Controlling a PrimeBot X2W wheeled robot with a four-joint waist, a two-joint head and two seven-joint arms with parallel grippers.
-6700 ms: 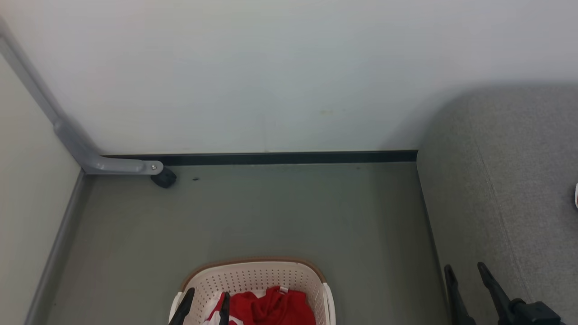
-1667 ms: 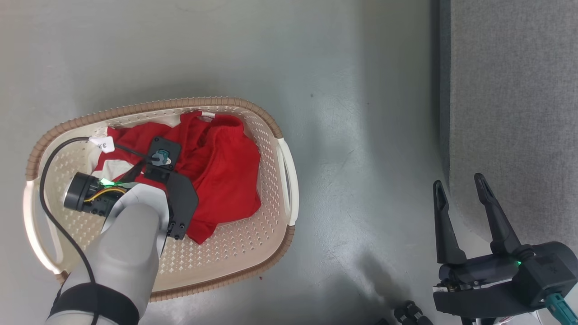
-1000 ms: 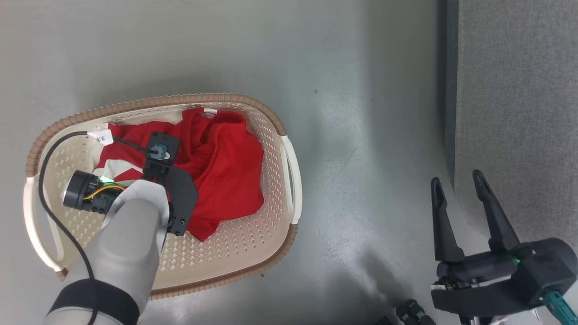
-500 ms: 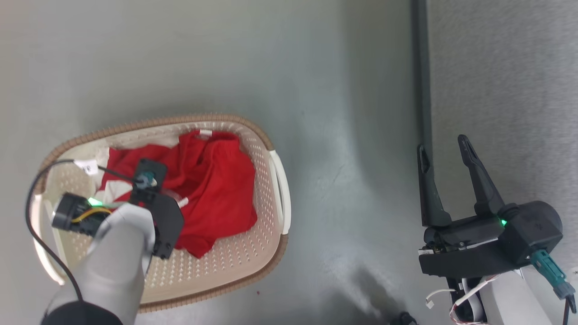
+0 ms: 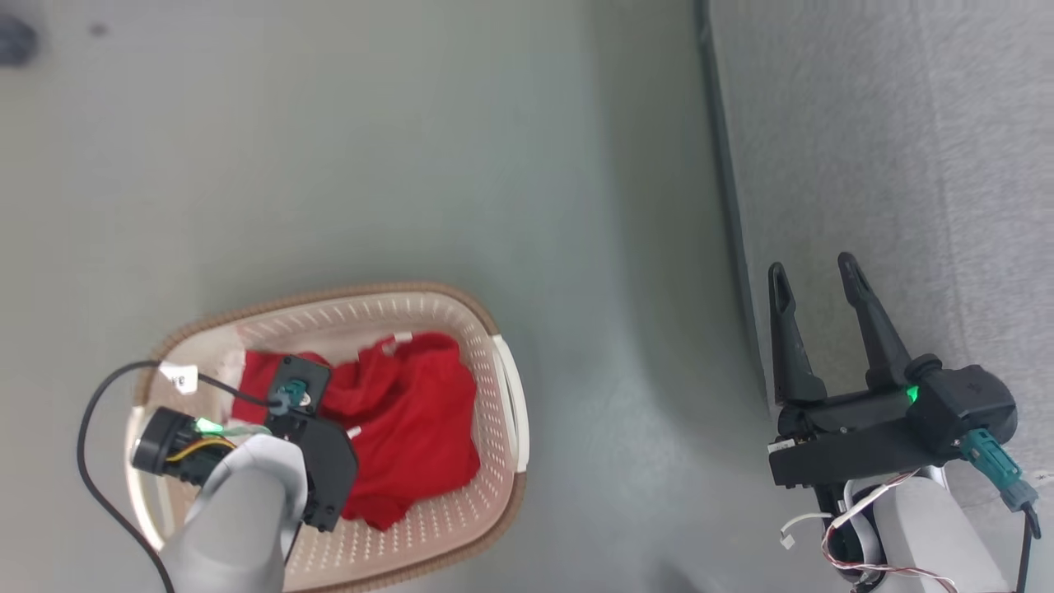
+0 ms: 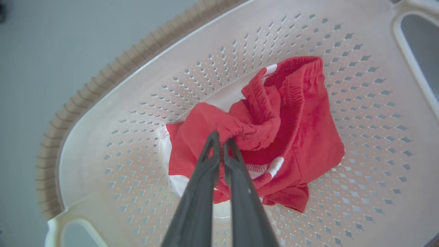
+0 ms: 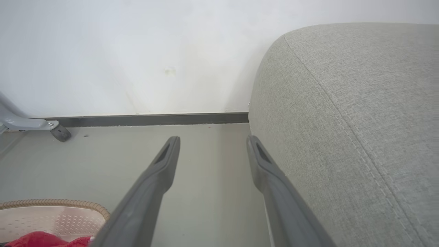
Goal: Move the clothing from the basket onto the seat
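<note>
The cream basket point(image 5: 346, 295) with its brown rim stands on the floor at the lower left of the head view. Red clothing point(image 5: 420, 412) with white stripes lies bunched inside it. In the left wrist view my left gripper point(image 6: 222, 139) is shut on a raised fold of the clothing point(image 6: 308, 130), above the perforated basket point(image 6: 137, 85) bottom. In the head view my left arm point(image 5: 247, 511) hides those fingers. My right gripper point(image 5: 811, 265) hangs open and holds nothing, beside the front edge of the grey seat point(image 5: 906, 123). The right wrist view shows the right gripper point(image 7: 213, 140) over the floor next to the seat point(image 7: 343, 103).
Grey-green floor lies between basket and seat. A white wall with a dark baseboard point(image 7: 151, 119) stands beyond. A grey frame leg with a black caster point(image 7: 61, 133) sits at the wall on the left. A black cable point(image 5: 90, 428) loops off my left wrist.
The head view has shifted: the basket now sits lower in it and the seat's edge further left. My left gripper has shut on the red fabric, and the right gripper stays open.
</note>
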